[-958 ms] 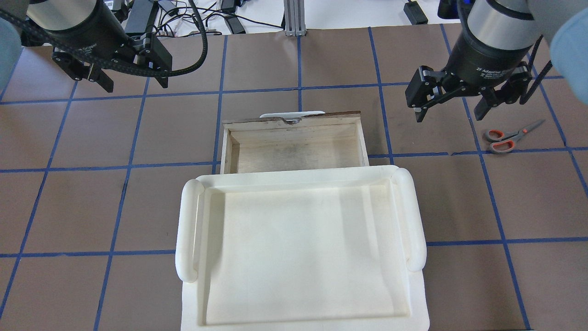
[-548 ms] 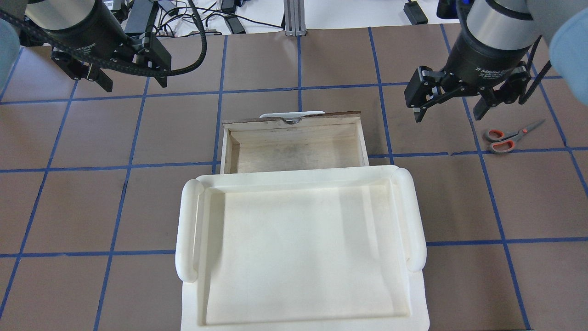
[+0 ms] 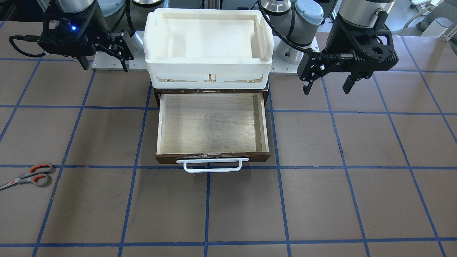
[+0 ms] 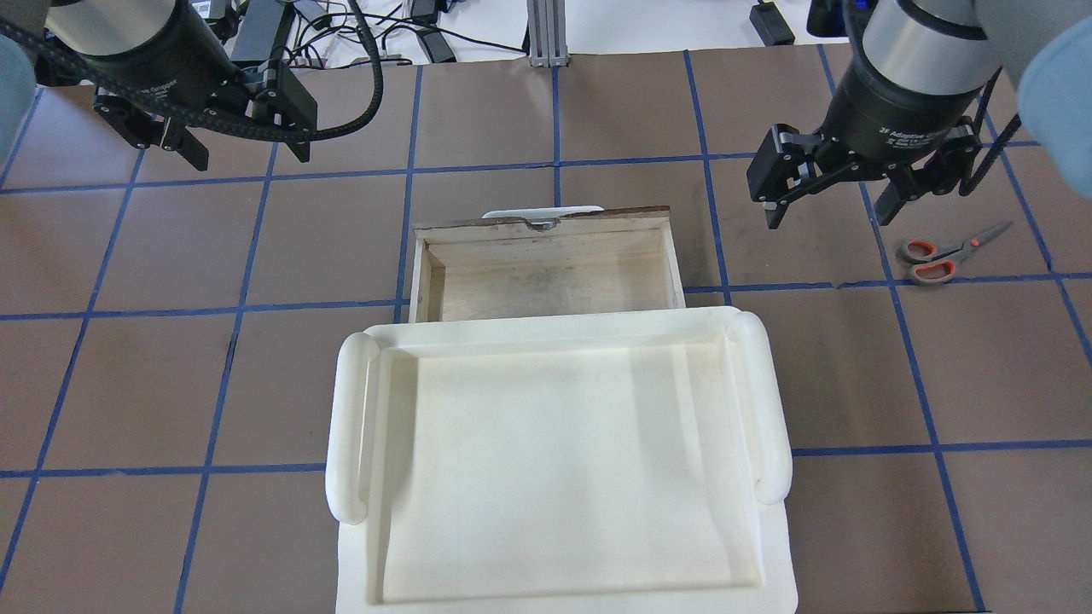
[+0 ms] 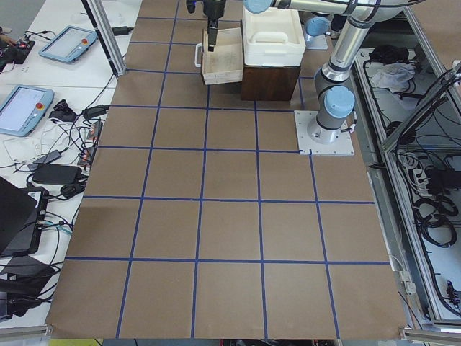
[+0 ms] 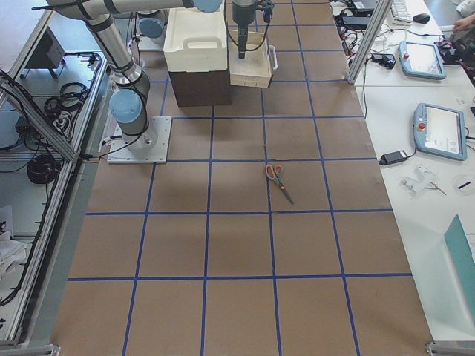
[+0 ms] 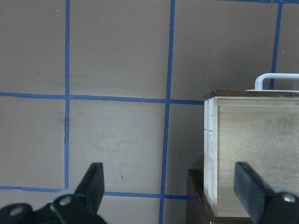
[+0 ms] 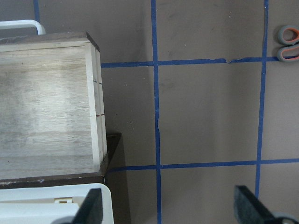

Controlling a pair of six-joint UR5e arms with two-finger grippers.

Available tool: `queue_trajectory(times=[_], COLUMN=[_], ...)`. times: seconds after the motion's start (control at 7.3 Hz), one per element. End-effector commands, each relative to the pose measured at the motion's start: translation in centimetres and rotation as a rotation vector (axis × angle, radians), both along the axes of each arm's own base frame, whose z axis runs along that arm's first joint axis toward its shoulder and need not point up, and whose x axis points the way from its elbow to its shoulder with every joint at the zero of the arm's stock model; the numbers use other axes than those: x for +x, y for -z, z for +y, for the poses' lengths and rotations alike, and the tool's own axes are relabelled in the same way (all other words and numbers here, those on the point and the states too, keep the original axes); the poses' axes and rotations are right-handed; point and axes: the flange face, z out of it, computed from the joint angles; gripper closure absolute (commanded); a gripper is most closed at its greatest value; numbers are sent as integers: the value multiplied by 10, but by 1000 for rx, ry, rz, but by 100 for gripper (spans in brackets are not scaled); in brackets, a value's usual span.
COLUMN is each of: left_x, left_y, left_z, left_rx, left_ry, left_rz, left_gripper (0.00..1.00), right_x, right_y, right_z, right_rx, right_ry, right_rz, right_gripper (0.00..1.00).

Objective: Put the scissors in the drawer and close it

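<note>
Scissors (image 4: 951, 253): from overhead I see them lying flat at 3 o'clock of the open drawer (image 4: 546, 290), well apart; long axis diagonal, blades pointing 2 o'clock.
Right gripper (image 4: 827, 213): fingers spread, empty.
Left gripper (image 4: 252, 158): fingers spread, empty.

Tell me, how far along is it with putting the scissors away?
Barely started. Done: the drawer stands open and empty. In hand: nothing; the right fingers and left fingers hang open above the table. To do: grasp the scissors lying on the table to the robot's right, put them in, push it shut.
</note>
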Motion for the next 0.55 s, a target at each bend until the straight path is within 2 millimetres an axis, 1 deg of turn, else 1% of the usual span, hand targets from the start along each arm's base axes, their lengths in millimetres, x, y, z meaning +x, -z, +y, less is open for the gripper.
queue_trajectory(times=[0.0,0.41], left_x=[0,0], left_y=[0,0], left_z=[0,0], left_rx=[-1,-1], left_ry=[0,0], left_rz=[0,0], left_gripper=[0,0], right_x=[0,0], right_y=[0,5], right_z=[-2,-2], right_rx=[-9,6], right_ry=[-26,-26], right_rz=[4,7], right_gripper=[0,0])
